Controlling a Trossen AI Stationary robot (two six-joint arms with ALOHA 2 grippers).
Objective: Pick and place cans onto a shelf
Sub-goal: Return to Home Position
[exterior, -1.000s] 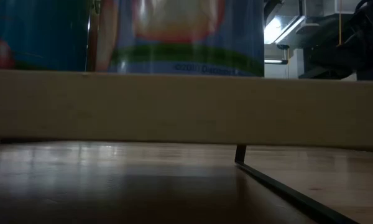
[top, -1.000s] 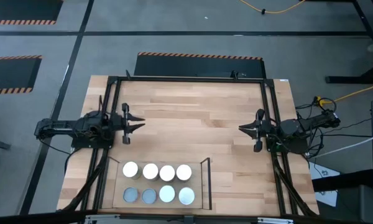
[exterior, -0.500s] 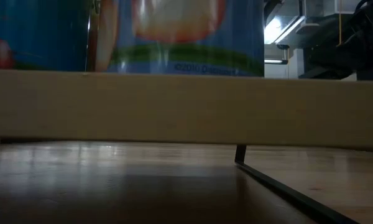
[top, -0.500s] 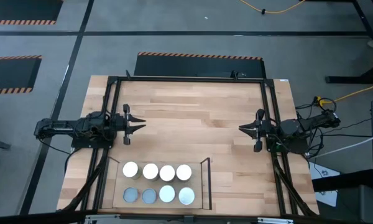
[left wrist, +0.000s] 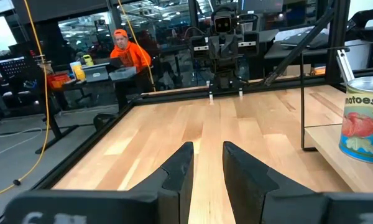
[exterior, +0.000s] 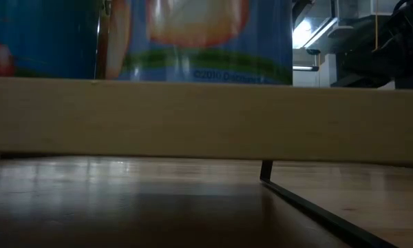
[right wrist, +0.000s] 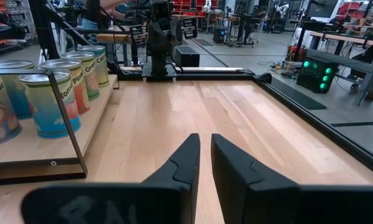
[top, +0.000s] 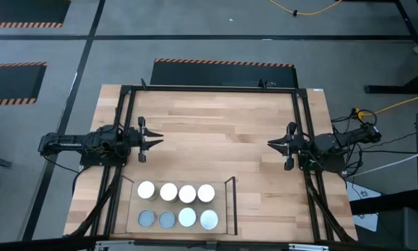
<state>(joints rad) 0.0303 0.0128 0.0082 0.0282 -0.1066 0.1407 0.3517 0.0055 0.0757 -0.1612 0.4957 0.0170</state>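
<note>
Several cans (top: 177, 204) stand upright in two rows on the shelf (top: 223, 209), a light-wood board with thin black rails near the table's front edge. The low view sees a blue-labelled can (exterior: 199, 41) above the board's edge (exterior: 206, 117). A tomato can (left wrist: 363, 127) shows in the left wrist view, and several cans (right wrist: 50, 102) on the shelf (right wrist: 37, 155) show in the right wrist view. My left gripper (top: 155, 140) (left wrist: 206, 149) waits at the table's left edge, slightly open and empty. My right gripper (top: 270, 144) (right wrist: 205, 140) waits at the right edge, shut but for a thin slit.
Black frame rails (top: 125, 125) run along the table's left, right and far sides. Bare wood (top: 216, 132) lies between the two arms, on the far side of the shelf. A person in orange (left wrist: 127, 53) sits in the room beyond the table.
</note>
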